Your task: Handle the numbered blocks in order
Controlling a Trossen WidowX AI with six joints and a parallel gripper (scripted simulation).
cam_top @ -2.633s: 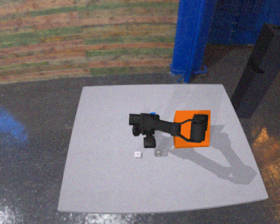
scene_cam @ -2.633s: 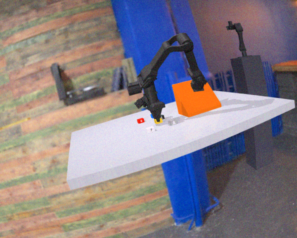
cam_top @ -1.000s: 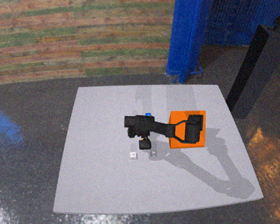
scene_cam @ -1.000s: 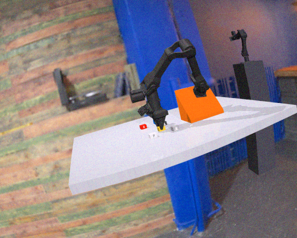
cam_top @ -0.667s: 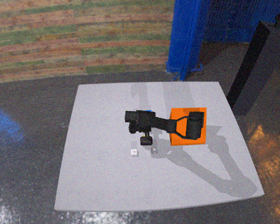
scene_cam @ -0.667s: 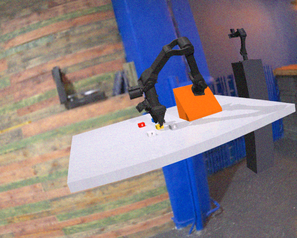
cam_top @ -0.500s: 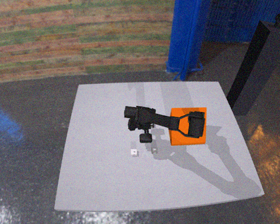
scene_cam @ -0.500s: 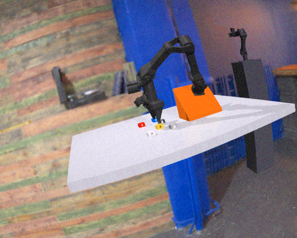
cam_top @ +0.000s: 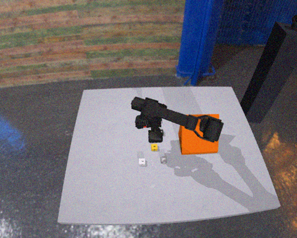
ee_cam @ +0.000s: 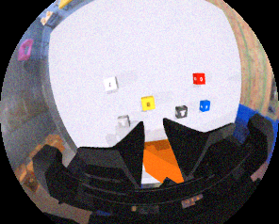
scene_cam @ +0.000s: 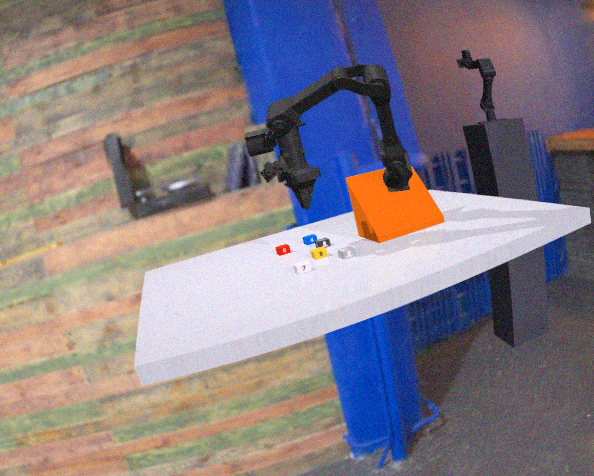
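My gripper [scene_cam: 306, 206] [ee_cam: 153, 122] is raised above the table, empty, its fingers partly apart. All blocks stand on the table: a red block [scene_cam: 283, 249] [ee_cam: 199, 78] showing 0, a blue block [scene_cam: 310, 239] [ee_cam: 205, 105] showing 4, a yellow block [cam_top: 154, 147] [scene_cam: 319, 253] [ee_cam: 148, 104] showing 8, a white block [cam_top: 142, 162] [scene_cam: 302, 267] [ee_cam: 110, 84] showing 7. The digits on the black block [scene_cam: 323, 242] [ee_cam: 181, 111] and the grey block [cam_top: 163, 160] [scene_cam: 346, 252] [ee_cam: 123, 121] are too blurred to read. In the top view the arm hides the blue and black blocks and most of the red one.
An orange wedge [cam_top: 198, 148] [scene_cam: 400, 215] [ee_cam: 162, 165] stands by the arm's base, behind the blocks in the exterior view. The arm's shadow falls around the grey block. The white table [cam_top: 94, 184] [scene_cam: 225, 310] has open edges.
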